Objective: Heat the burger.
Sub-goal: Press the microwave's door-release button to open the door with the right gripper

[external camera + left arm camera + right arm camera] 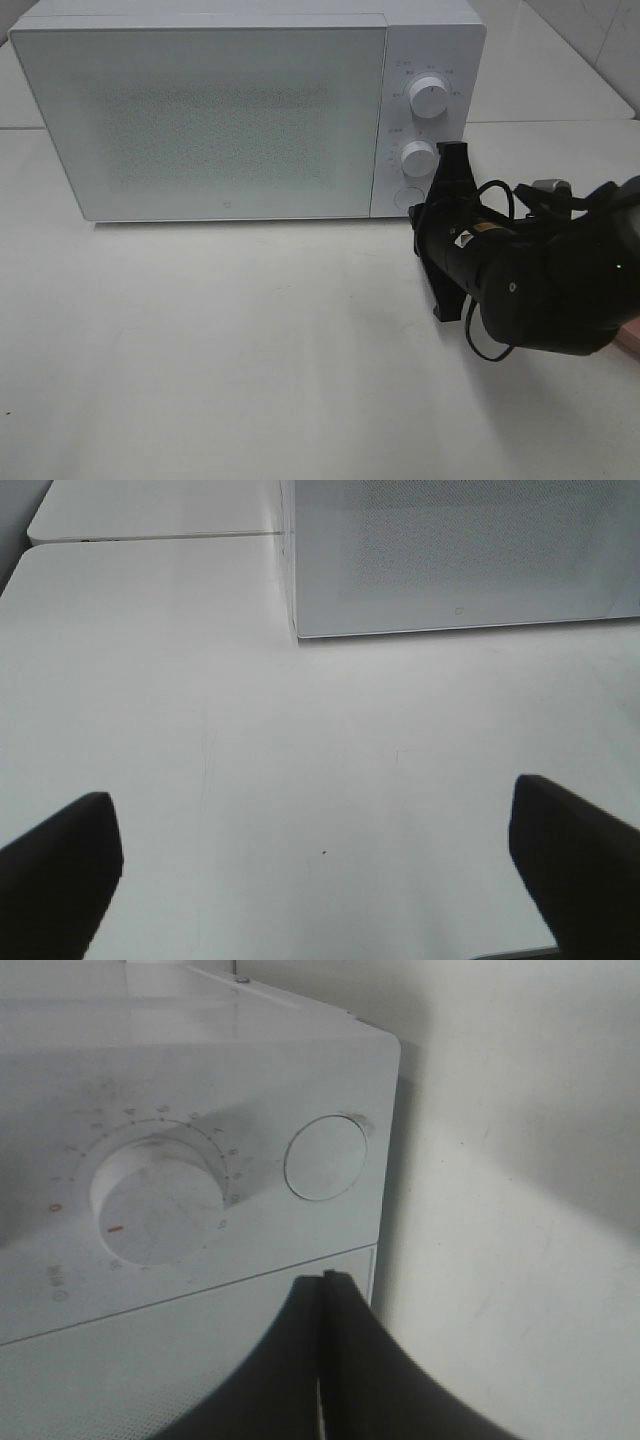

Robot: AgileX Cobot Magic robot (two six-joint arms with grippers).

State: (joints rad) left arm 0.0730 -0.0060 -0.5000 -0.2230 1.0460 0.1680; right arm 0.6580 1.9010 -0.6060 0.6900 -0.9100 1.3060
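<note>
The burger is out of view in every frame. The white microwave (220, 110) stands at the back with its door closed. My right gripper (418, 214) is rolled on its side and shut, its tips close to the round button (405, 197) at the bottom of the control panel. In the right wrist view the shut fingertips (326, 1285) sit just off the panel, near the button (325, 1157) and the lower knob (155, 1200). My left gripper (320, 880) is open and empty over bare table in front of the microwave's left corner (296, 630).
The upper knob (429, 95) and the lower knob (418, 158) sit on the microwave's right panel. A sliver of something pink (632, 338) shows at the right edge behind my right arm. The white table (250, 350) lies in front.
</note>
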